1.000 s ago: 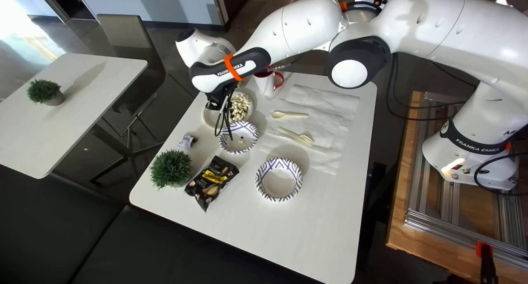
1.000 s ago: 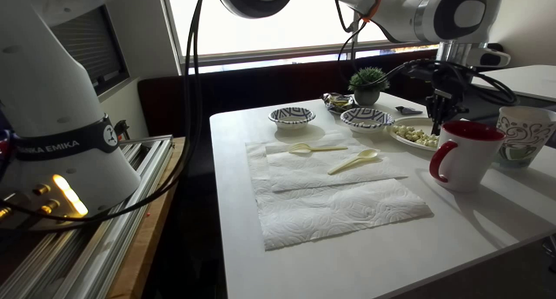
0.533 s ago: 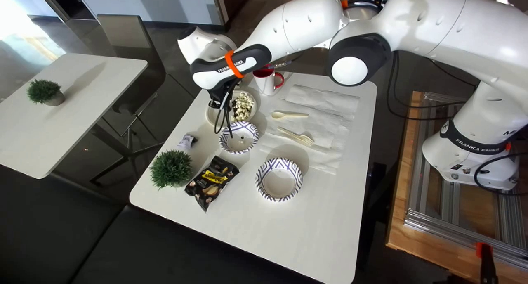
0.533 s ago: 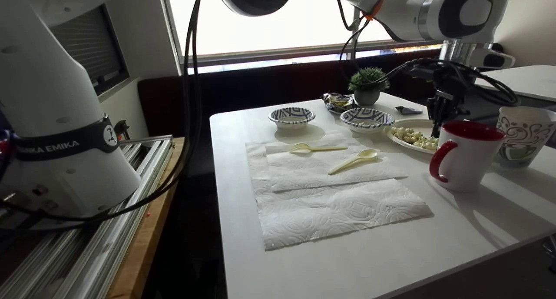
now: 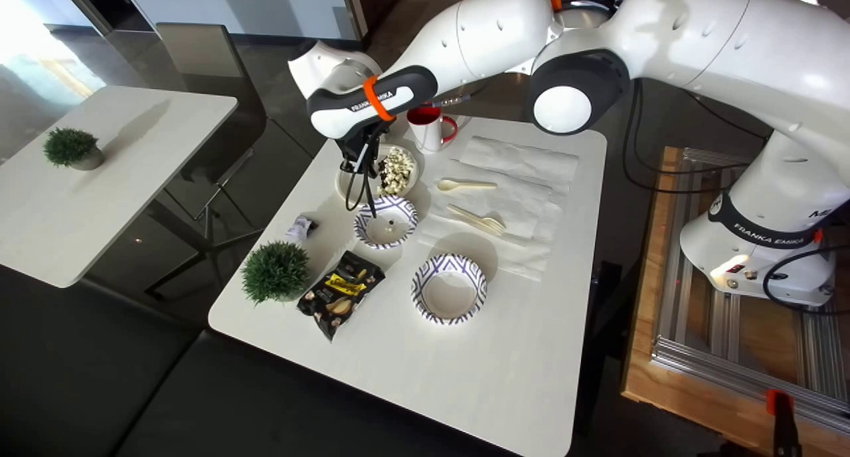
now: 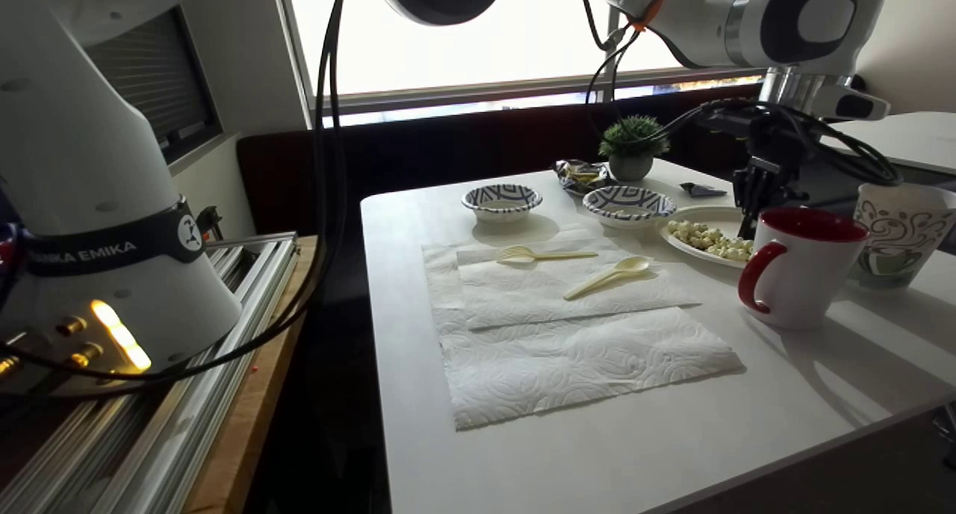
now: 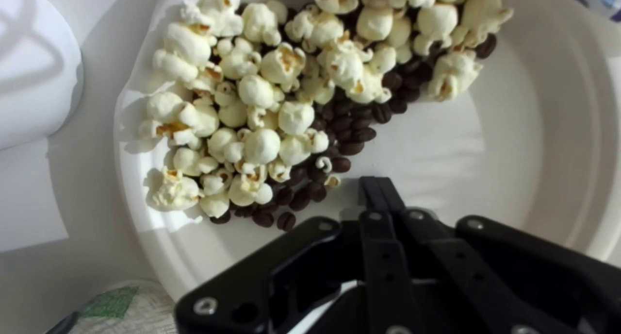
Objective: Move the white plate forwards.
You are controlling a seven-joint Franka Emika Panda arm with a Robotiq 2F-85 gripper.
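Wrist view: the fingers (image 7: 369, 198) are meeting, gripping nothing, and pointing from 6 o'clock into the white plate (image 7: 436, 154). In an exterior view, a narrow strip of table (image 5: 315, 194) is separating the plate from the edge at 9 o'clock; a striped bowl (image 5: 383, 235) is sitting just beside it at 6, a mug (image 5: 426, 135) standing at 2.

In an exterior view you're way up high and well back, looking steeply down at the table (image 5: 505, 377), with the arm's base (image 5: 764, 261) at the picture's right. In an exterior view you're low and closer in, facing across the paper towels (image 6: 590, 350) toward the window (image 6: 448, 36), base on the left. Wrist view's super close, peering past the gripper (image 7: 380, 183) down into the white plate (image 7: 436, 149), which both exterior views catch too.
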